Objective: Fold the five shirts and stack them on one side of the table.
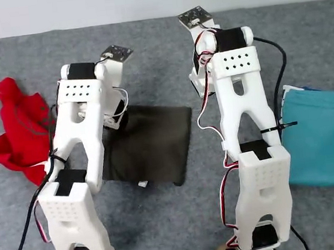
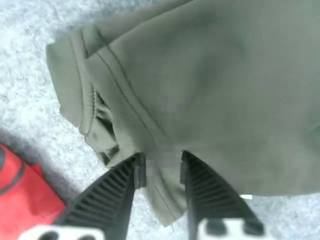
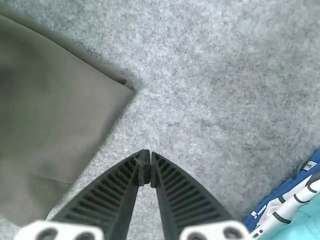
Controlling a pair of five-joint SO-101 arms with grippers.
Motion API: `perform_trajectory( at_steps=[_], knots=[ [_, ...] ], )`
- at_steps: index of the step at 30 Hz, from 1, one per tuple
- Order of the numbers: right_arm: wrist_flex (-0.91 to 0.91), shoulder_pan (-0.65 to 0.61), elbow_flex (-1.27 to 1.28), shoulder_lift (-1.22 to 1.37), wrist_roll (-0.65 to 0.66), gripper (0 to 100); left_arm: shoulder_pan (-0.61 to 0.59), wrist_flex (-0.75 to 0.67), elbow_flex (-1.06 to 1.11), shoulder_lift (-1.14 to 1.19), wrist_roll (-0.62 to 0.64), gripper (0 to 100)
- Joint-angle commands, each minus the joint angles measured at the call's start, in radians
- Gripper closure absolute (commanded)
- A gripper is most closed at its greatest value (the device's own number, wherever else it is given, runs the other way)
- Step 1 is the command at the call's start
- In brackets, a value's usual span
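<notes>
Jaws of my left gripper (image 2: 160, 162) stand apart astride the hemmed edge of the olive shirt (image 1: 150, 140) mid-table, poised, I judge, to pinch it for another fold, while my right gripper (image 3: 150, 167) hangs closed and empty over grey mat (image 3: 225, 75) beside its corner.

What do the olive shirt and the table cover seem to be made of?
Olive shirt: soft matte knit, likely cotton, with stitched hems and folds. Table cover: grey felt or carpet, by its fuzzy, speckled nap.
</notes>
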Motion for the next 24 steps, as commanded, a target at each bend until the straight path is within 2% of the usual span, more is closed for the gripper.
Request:
perform_trajectory(
  at_steps=[1,7,14,21,24],
  knots=[
    [0.038,0.012,-0.006,-0.050,0.009,98.8,0.002,0.028,-0.004,-0.051,0.008,87],
    [0.038,0.012,-0.006,-0.051,0.009,98.8,-0.005,0.025,0.016,-0.038,0.003,87],
    [0.038,0.012,-0.006,-0.047,0.009,98.9,-0.101,-0.021,0.013,0.098,0.002,87],
    [0.038,0.012,-0.006,-0.047,0.009,98.7,-0.098,-0.078,0.013,0.158,0.002,87],
    [0.038,0.012,-0.006,-0.047,0.009,98.7,-0.092,-0.087,0.013,0.163,-0.003,93]
  ],
)
